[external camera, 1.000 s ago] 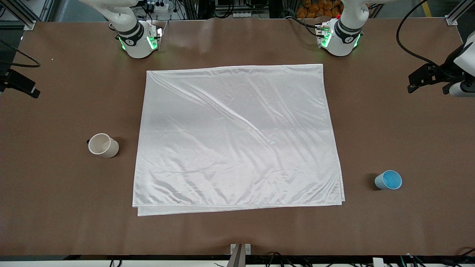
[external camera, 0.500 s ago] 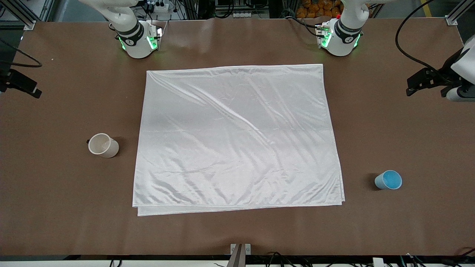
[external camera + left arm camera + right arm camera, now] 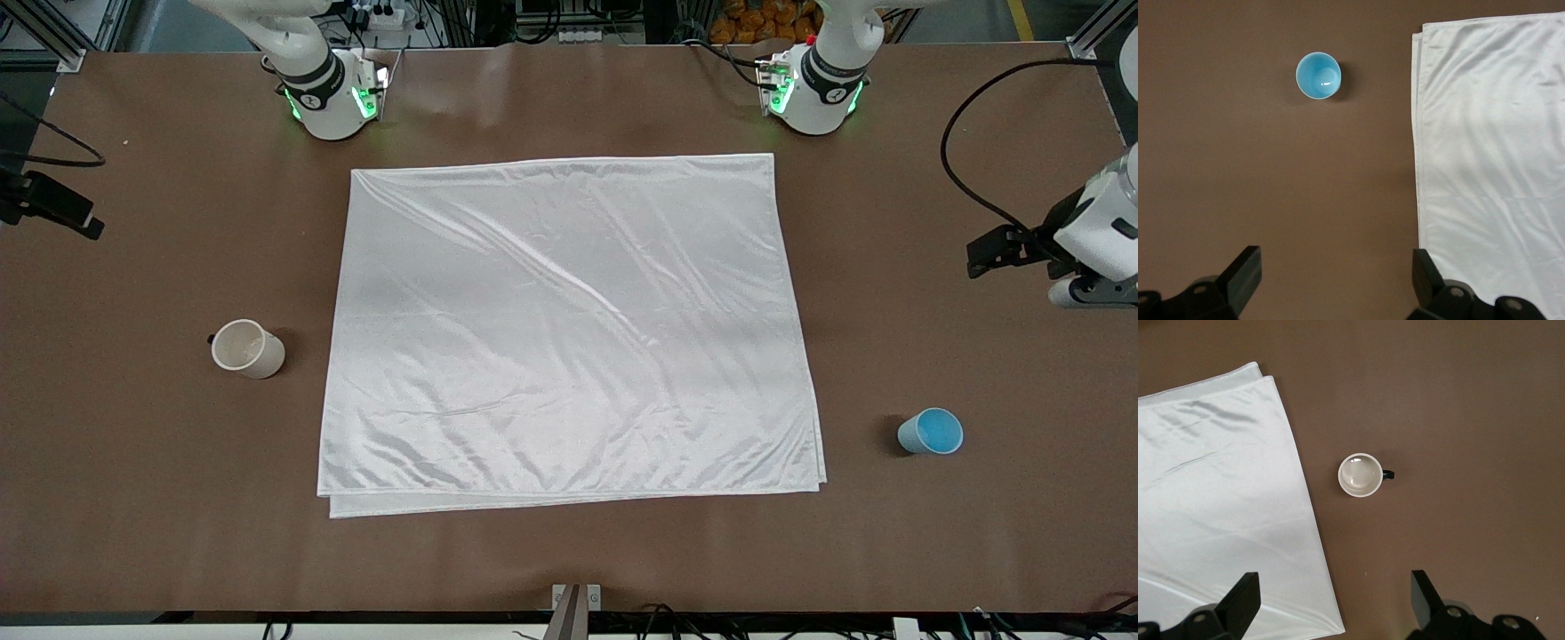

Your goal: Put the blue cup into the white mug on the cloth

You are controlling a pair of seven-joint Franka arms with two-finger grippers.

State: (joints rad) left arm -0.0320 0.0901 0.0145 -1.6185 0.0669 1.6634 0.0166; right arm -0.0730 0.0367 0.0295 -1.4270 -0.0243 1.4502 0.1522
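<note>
Centring the empty, spread left gripper (image 3: 1331,283) over the cup (image 3: 1319,75) matters; right gripper (image 3: 1331,603), wide too, hangs above the mug (image 3: 1359,475); cloth (image 3: 569,329) bare.

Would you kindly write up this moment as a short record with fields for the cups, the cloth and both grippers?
blue cup: upright on bare table, beside the cloth toward the left arm's end, untouched
white mug: upright on bare table, beside the cloth toward the right arm's end, empty, dark handle
cloth: spread flat mid-table, wrinkled, folded double, nothing on it
left gripper: open, empty, over bare table near the blue cup
right gripper: open, empty, over bare table near the white mug
task state: neither cup on the cloth yet
</note>
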